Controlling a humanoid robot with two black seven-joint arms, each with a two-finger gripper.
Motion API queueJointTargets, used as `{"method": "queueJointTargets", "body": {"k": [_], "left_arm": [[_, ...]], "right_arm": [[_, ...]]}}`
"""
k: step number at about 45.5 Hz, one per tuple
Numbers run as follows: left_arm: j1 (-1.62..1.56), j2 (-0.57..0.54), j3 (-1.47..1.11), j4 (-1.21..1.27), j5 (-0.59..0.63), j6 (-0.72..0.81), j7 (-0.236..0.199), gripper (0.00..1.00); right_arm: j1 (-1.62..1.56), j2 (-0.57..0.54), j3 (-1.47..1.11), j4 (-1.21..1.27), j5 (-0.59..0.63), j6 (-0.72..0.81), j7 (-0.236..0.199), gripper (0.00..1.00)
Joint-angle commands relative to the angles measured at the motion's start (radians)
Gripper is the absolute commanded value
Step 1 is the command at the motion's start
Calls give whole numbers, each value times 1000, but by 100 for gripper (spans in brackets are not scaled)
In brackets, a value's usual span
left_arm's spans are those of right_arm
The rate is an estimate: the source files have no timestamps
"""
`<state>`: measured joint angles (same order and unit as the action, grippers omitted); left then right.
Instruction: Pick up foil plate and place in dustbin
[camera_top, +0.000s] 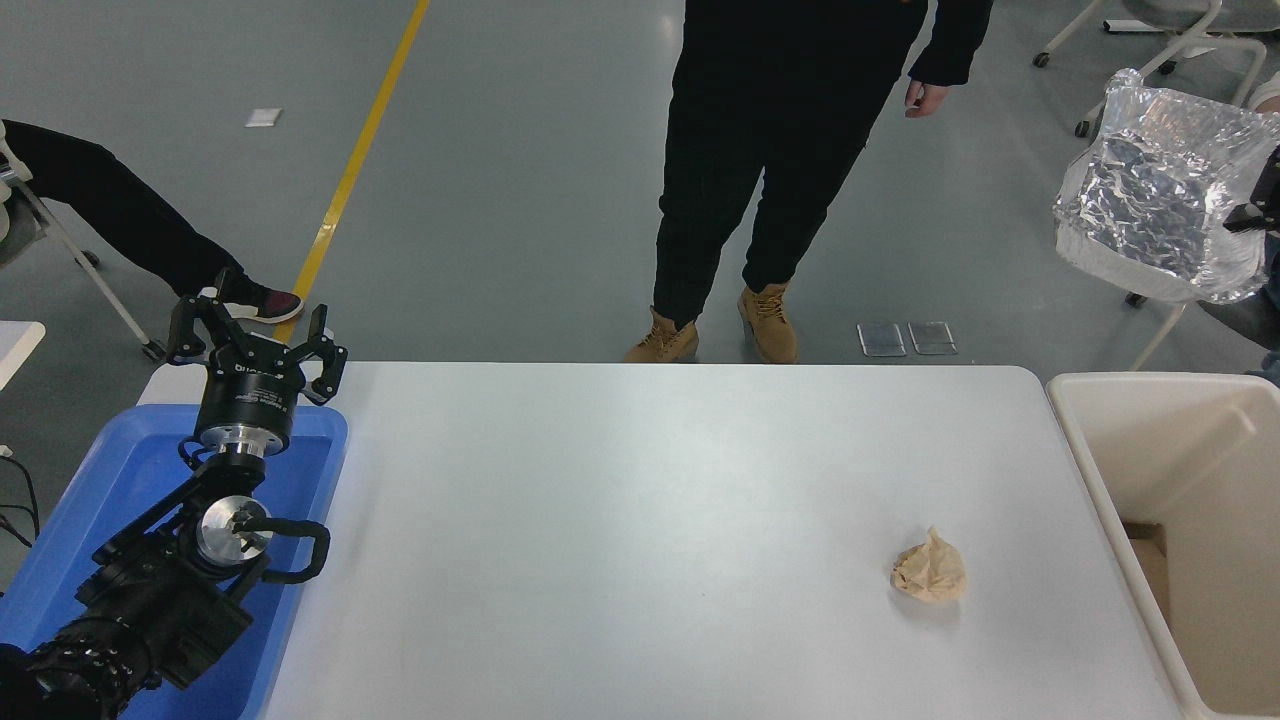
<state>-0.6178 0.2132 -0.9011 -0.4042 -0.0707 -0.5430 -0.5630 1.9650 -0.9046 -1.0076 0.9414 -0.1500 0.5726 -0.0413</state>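
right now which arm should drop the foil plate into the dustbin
The right. Its pincer grips the foil plate by one edge at the picture's right edge, high above the far end of the dustbin. The left pincer is parked, open and empty, over the blue tray across the table.

Wrinkled foil plate (1160, 205) (tilted) aloft beyond the cream dustbin (1100, 470).
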Motion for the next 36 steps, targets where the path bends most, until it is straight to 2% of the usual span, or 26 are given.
{"method": "queueJointTargets", "body": {"k": [1,11,24,36], "left_arm": [[1,0,1,1,0,0,0,99],[1,0,-1,1,0,0,0,99],[1,0,-1,1,0,0,0,99],[1,0,-1,1,0,0,0,99]], "right_arm": [[-80,1,6,-73,-5,-48,0,0],[-262,0,53,-265,30,-149,-2,0],[-690,47,247,-579,210,-309,-8,0],[-1012,105,405,-615,314,-540,-8,0]]}}
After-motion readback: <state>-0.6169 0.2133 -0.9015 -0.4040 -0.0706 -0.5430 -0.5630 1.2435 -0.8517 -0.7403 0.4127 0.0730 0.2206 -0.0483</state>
